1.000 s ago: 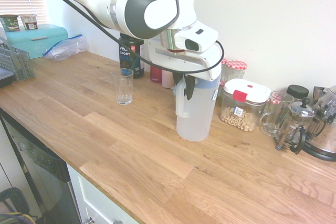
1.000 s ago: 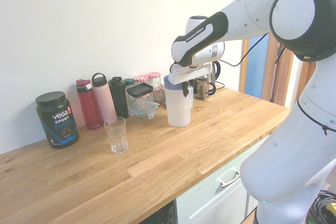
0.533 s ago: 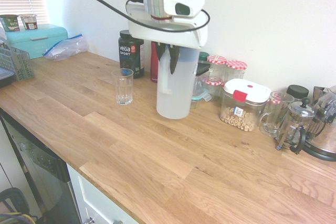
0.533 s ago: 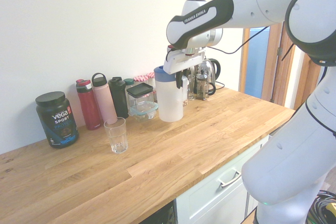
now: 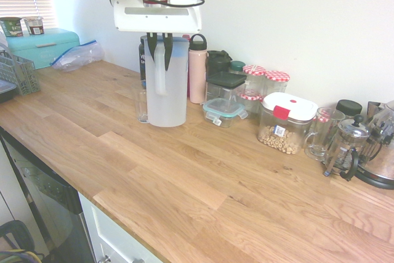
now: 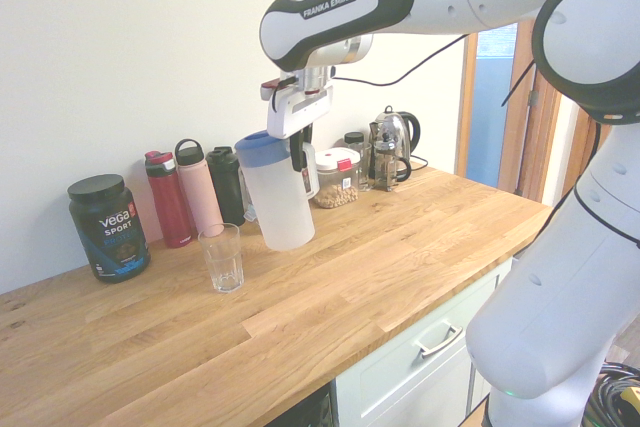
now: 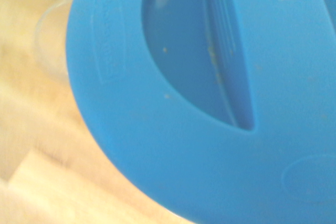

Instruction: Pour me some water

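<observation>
With gripper closed on side handle, holds jug just below; probably stiff-walled, heavy if full, best gripped firmly there.

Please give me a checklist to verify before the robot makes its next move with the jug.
1. Grip: ok. The gripper is closed on the handle of the jug.
2. Glass ready: ok. The drinking glass stands upright on the counter and looks empty.
3. Jug mouth above the glass: not ok. The jug is beside the glass, not over it; probably it should be raised and brought across first.
4. Lid on: ok. The blue lid covers the jug.
5. Lid opening ready for pouring: cannot tell. No view shows clearly where water would come out.
6. Water level: cannot tell through the frosted wall.
</observation>
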`<state>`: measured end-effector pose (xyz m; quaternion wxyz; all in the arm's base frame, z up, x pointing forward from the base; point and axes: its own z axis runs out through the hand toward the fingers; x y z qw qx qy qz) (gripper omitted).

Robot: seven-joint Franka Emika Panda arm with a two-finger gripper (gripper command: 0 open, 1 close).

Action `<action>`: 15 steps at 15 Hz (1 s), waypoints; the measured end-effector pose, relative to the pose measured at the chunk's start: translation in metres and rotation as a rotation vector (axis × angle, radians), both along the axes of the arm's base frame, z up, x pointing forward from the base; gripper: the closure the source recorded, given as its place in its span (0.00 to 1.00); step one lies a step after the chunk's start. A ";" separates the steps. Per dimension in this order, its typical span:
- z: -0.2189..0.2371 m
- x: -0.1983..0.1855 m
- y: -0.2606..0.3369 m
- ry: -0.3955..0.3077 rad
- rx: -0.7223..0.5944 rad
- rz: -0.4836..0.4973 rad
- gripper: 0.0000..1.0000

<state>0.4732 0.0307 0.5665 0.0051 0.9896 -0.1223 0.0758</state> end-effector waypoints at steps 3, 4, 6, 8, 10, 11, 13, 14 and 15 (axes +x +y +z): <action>-0.016 0.001 0.029 0.053 -0.107 0.146 1.00; -0.021 0.002 0.039 0.067 -0.148 0.193 1.00; -0.028 0.000 0.055 0.104 -0.222 0.270 1.00; -0.030 0.000 0.065 0.126 -0.277 0.311 1.00; -0.038 0.005 0.071 0.139 -0.328 0.339 1.00; -0.042 0.007 0.073 0.145 -0.349 0.351 1.00; -0.042 0.010 0.077 0.155 -0.378 0.365 1.00; -0.043 0.011 0.078 0.162 -0.391 0.370 1.00; -0.043 0.012 0.080 0.165 -0.401 0.375 1.00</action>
